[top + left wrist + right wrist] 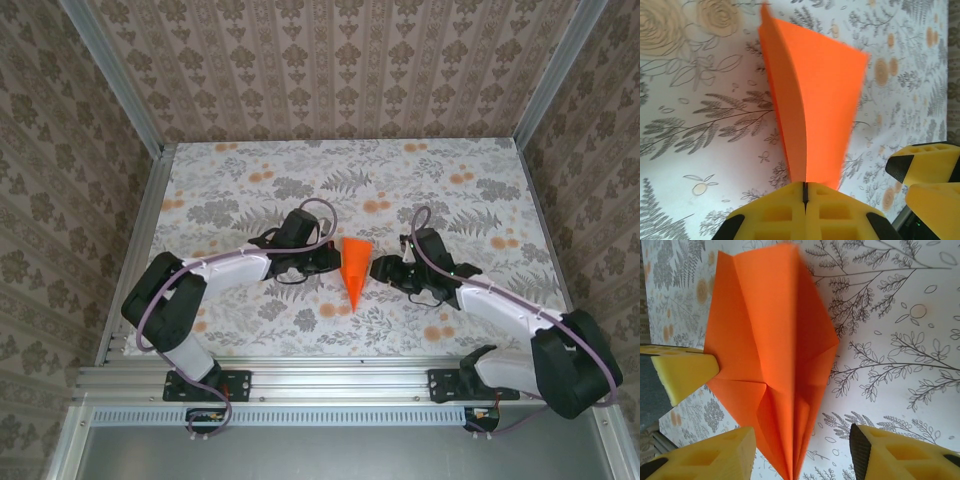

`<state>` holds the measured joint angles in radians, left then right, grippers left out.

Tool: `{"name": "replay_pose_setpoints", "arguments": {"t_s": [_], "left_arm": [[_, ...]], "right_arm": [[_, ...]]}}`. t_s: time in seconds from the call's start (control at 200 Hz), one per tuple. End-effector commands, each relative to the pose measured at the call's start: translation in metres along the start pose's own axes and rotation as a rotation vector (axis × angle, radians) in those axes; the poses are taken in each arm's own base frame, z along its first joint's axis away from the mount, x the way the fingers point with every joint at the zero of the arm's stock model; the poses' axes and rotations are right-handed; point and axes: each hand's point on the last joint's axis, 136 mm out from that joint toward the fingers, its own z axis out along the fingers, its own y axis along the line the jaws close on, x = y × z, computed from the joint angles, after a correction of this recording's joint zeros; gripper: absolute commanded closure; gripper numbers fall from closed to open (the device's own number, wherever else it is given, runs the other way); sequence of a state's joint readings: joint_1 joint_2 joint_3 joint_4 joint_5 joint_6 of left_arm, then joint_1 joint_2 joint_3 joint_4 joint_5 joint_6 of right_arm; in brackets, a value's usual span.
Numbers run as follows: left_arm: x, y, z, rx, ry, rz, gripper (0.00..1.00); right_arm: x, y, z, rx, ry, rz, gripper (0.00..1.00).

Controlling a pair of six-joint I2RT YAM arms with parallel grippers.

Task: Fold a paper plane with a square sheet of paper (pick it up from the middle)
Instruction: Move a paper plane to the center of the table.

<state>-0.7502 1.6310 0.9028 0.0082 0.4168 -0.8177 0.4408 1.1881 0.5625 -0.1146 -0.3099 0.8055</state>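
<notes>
Left gripper: jaws were pressed fully together, pinching one edge of the square sheet of paper — already folded to a narrow point.
Right gripper: jaws stood about half open either side of the paper's narrow end, gripping nothing.
Paper: sat mid-table, between my two grippers.
Risk: my thin edge pinch could slip or tear — and closing the right jaws off the crease would crush the folds.

A lab-style robot test booth: aluminium frame, patterned wallpaper walls, floral-covered table.
</notes>
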Motion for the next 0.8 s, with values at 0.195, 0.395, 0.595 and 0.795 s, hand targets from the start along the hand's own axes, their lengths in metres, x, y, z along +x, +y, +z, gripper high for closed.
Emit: {"name": "replay_pose_setpoints", "arguments": {"t_s": [0.195,0.395,0.595,0.795], "left_arm": [[-0.017,-0.034,0.003,0.134,-0.03,0.047,1.0],[-0.015,-0.022,0.01,0.117,-0.032,0.019,1.0],[-0.004,0.0,0.023,0.088,-0.018,-0.016,1.0],[0.004,0.019,0.027,0.067,-0.011,-0.053,1.0]], "right_arm": [[-0.018,-0.017,-0.033,0.109,-0.129,-0.02,0.43],[-0.022,-0.02,-0.046,0.085,-0.198,0.003,0.41],[-0.014,-0.01,-0.036,0.015,-0.121,0.012,0.41],[-0.005,0.002,-0.018,-0.052,-0.022,0.029,0.43]]}}
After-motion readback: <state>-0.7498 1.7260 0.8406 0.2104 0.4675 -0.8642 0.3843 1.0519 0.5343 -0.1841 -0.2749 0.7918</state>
